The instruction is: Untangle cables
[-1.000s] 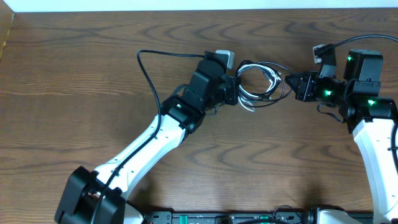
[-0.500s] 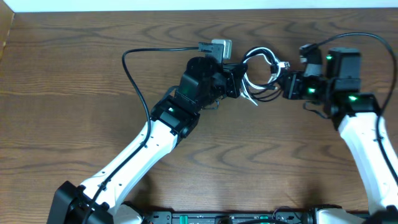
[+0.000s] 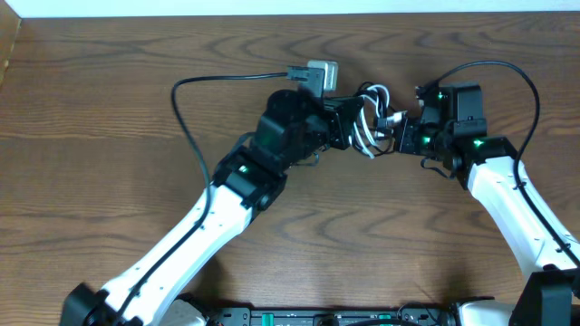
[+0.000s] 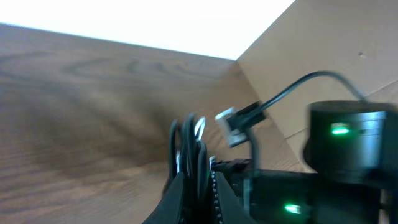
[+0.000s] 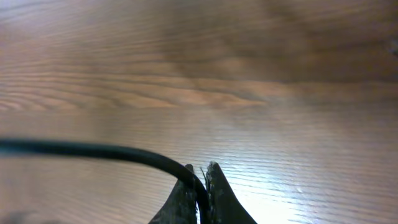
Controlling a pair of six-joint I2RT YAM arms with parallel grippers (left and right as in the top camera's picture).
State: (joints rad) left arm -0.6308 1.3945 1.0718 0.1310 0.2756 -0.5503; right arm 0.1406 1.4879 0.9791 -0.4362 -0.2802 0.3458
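The black and white cables (image 3: pixel 370 116) hang bunched in a tight coil between my two grippers, above the table's far middle. My left gripper (image 3: pixel 350 127) is shut on the coil's left side. In the left wrist view its fingers (image 4: pixel 184 190) clamp black and white loops (image 4: pixel 190 142) that rise upright. The left arm's own black lead runs left in a wide loop (image 3: pixel 178 101) and ends at its wrist camera (image 3: pixel 319 71). My right gripper (image 3: pixel 397 136) is shut on the coil's right side. In the right wrist view it (image 5: pixel 200 175) pinches a black cable (image 5: pixel 93 151) that trails left.
The wooden table (image 3: pixel 109 172) carries nothing else. A raised wooden wall (image 4: pixel 323 43) borders the far left side. The right arm's own thick black lead (image 3: pixel 518 80) arcs over its wrist. A small plug end (image 4: pixel 232 122) hangs beside the right arm's housing (image 4: pixel 351 140).
The right gripper has moved left toward the left gripper. The coil, a loose open ring before, is now squeezed into a tight bunch. The left arm's long black loop reaches slightly farther left.
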